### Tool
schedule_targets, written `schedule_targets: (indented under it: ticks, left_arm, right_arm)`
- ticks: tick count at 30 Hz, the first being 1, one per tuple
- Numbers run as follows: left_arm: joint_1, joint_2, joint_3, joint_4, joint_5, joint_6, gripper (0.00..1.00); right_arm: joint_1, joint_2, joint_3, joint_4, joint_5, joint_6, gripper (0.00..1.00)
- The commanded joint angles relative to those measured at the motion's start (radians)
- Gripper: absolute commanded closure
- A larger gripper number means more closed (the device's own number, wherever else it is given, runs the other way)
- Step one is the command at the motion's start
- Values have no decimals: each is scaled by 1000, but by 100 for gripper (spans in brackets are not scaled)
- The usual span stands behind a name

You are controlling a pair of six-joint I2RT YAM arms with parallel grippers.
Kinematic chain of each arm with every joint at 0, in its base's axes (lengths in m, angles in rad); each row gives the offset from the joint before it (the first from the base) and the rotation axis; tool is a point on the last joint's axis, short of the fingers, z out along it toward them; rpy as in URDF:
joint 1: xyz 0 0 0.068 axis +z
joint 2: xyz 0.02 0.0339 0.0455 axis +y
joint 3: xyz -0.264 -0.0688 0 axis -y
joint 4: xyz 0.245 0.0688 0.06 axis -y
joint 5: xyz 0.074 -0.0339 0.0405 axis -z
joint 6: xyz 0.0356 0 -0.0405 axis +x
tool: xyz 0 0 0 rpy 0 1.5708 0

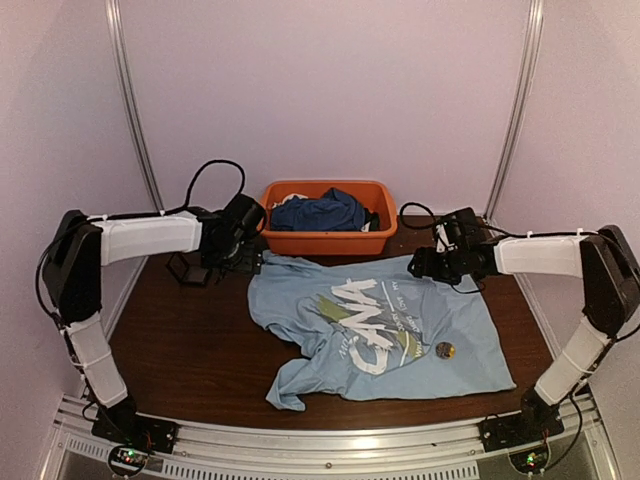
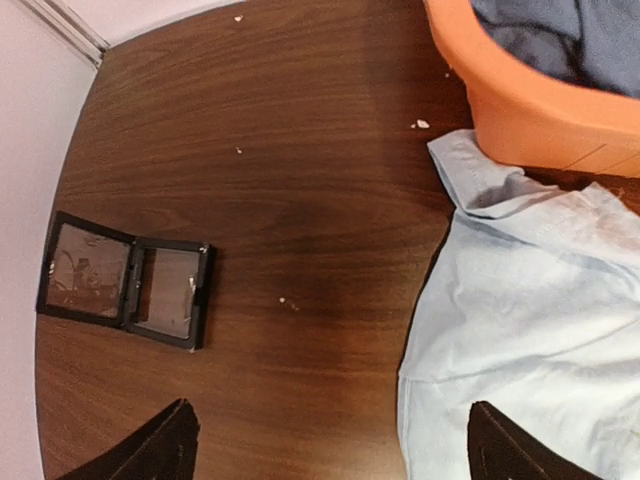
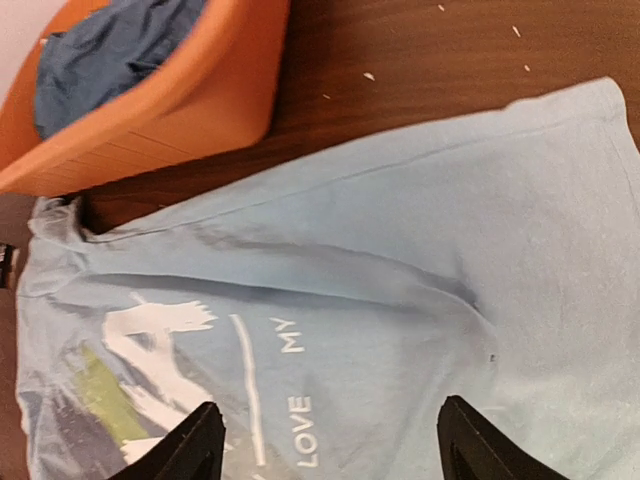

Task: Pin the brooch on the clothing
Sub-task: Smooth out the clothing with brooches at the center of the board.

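Brooch (image 1: pixel 445 350) sits on the light blue T-shirt (image 1: pixel 380 330), near its right side, just past the lower end of the white, green and yellow print; small round metallic disc, nothing gripping it. Whether it is pinned through the cloth or only resting on it, cannot tell. Shirt lies spread print-up on the dark wood table (image 1: pixel 190 350), lower left corner bunched and folded, far edge up against the orange basin (image 1: pixel 328 243). Dark blue garment (image 1: pixel 320 212) heaped inside the basin.

Left gripper (image 1: pixel 238 258) hovers at the far left corner of the shirt, beside the basin; wrist view shows its fingertips (image 2: pixel 160 445) spread wide, one over bare wood, the other over the shirt's edge, nothing between them. Small black case (image 2: pixel 125 280) lies opened flat on the table to the left of that gripper, apart from the shirt.

Right gripper (image 1: pixel 422 265) hovers over the far right part of the shirt, well apart from the brooch; its fingertips (image 3: pixel 185 445) also wide, empty, above plain blue cloth with the white words "LOVE MY" showing between them
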Motion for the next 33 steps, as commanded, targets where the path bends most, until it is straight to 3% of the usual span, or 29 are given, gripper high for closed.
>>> schedule_targets:
  ticks: [1, 6, 9, 16, 24, 33]
  left_arm:
    - [-77, -165, -113, 18, 48, 13, 4]
    - [-243, -244, -243, 18, 85, 2, 4]
    - [-284, -264, -324, 35, 142, -45, 4]
    - [-287, -314, -448, 164, 324, -161, 4]
    - [-287, -241, -479, 263, 398, -237, 4]
    - [-287, -267, -548, 337, 451, -288, 4]
  right_arm:
    - [52, -159, -34, -61, -6, -24, 24]
    - [107, -310, -110, -80, -24, -41, 23]
    - [118, -393, -164, -79, -46, -32, 23]
    - [115, -524, -292, -89, 33, 58, 22]
    - [106, -549, -422, -32, 47, 169, 21]
    - [100, -552, -490, 16, 31, 214, 21]
